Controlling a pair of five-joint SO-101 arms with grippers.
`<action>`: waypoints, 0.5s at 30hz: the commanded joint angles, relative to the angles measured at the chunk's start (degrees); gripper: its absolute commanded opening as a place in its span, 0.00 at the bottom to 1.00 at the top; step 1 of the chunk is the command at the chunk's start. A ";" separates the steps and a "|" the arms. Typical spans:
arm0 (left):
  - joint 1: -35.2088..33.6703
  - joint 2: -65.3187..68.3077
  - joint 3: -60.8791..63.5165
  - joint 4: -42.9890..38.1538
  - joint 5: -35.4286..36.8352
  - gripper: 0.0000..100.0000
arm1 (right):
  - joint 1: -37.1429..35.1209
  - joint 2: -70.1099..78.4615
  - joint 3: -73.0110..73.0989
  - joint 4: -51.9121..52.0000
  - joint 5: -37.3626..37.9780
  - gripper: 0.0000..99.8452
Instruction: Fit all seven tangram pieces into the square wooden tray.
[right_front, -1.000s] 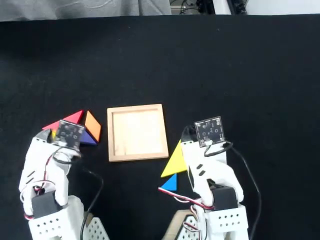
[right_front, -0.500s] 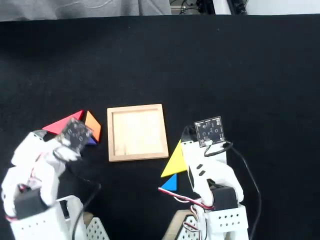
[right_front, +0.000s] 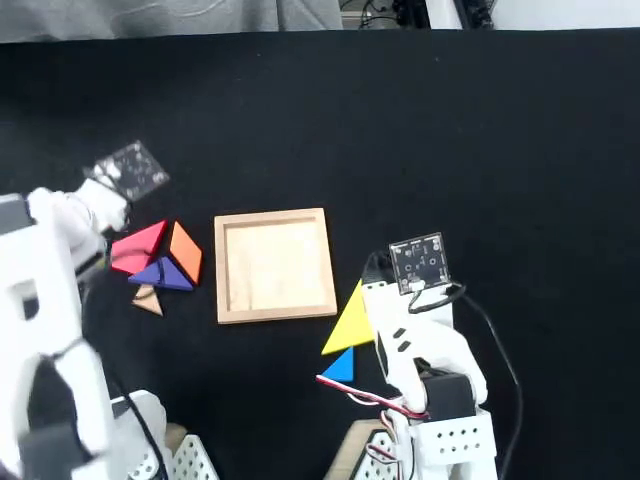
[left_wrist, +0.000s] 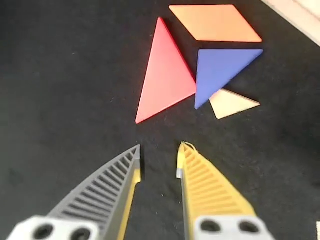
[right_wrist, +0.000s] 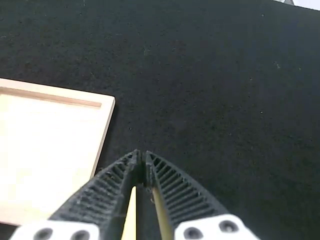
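Tangram pieces (right_front: 138, 247) lie outside the bare tray (right_front: 221, 268) on the desk (right_front: 450, 130): red triangle (left_wrist: 162, 75), orange diamond (left_wrist: 215, 23), violet triangle (left_wrist: 220, 70) and tan triangle (left_wrist: 232, 104) at its nine o'clock. The left end effector (left_wrist: 159, 150) hangs near them, partly open and empty; the right end effector (right_wrist: 141, 156) is pinched closed on nothing. A clean pick likely means straddling the red triangle's free edges, since the left wrist view reveals neighbours touching. The high view adds a yellow triangle (right_front: 352, 318) and blue triangle (right_front: 340, 366) at five o'clock.

White arms (right_front: 410, 345), black motors (right_front: 445, 395), thin red cables (right_front: 345, 388); left end effector (left_wrist: 160, 146) ribbed grey and yellow
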 joint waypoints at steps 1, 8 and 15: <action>0.40 12.22 -10.24 0.26 -1.23 0.13 | -0.53 -4.97 -0.13 0.18 0.26 0.02; 4.97 29.54 -20.88 0.70 -0.88 0.13 | -0.53 -4.97 -0.13 0.18 7.91 0.01; 3.82 37.63 -23.60 -2.90 -1.14 0.25 | -0.53 -4.97 -0.13 0.18 9.85 0.01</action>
